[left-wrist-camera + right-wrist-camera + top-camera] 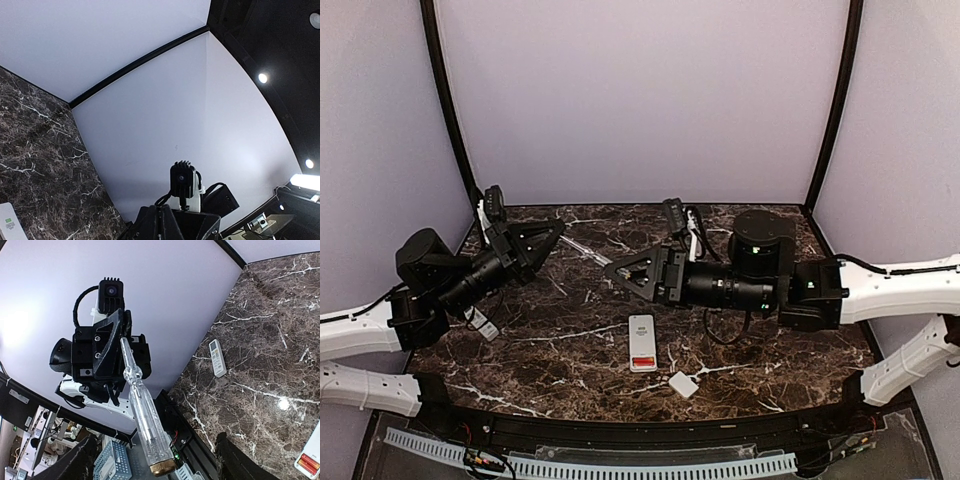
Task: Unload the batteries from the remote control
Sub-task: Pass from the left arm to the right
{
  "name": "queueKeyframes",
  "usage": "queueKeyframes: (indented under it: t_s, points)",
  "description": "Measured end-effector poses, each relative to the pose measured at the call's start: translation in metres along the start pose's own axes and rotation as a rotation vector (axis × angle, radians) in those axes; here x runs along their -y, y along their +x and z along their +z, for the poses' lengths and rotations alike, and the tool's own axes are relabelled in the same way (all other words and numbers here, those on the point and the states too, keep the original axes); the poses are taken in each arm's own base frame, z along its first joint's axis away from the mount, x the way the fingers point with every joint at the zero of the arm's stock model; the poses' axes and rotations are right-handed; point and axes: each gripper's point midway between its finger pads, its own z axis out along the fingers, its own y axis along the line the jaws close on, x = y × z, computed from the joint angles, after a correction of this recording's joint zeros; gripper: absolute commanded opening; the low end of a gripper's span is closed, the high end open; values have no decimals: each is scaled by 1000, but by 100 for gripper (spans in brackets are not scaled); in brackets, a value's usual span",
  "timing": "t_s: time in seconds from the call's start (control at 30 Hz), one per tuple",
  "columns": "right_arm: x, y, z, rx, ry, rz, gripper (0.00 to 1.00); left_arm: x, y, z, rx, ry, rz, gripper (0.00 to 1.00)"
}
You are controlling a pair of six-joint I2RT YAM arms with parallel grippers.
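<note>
A white remote control [642, 338] lies face down at the table's front centre. Its compartment is uncovered and shows red batteries [643, 360], which the right wrist view catches at its bottom right corner [308, 463]. My left gripper [552, 233] is raised at the left and shut on the thin shaft of a clear-handled screwdriver [144, 420]. The handle reaches toward my right gripper [623, 270]. My right gripper [155, 460] is open, with the handle's brass end between its fingers and touching neither. In the left wrist view the left gripper [165, 222] shows closed fingers.
A small white battery cover [684, 384] lies just right of the remote control. A second white remote [480, 322] lies under the left arm, face up [217, 357]. The marble table is walled by pale panels on three sides.
</note>
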Motion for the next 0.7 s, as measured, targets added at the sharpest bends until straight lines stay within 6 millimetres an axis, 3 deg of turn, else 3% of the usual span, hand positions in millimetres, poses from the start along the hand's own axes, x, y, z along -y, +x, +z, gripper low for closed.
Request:
queueKeyframes:
  t_s: [0.33,0.7]
  points:
    - [-3,-4,7,21,-24,16,58,1,-2,4,21,21,-7,0]
    - [-13,-21,10,76,-79,34,51,-2,-9,2,70,28,-12,0]
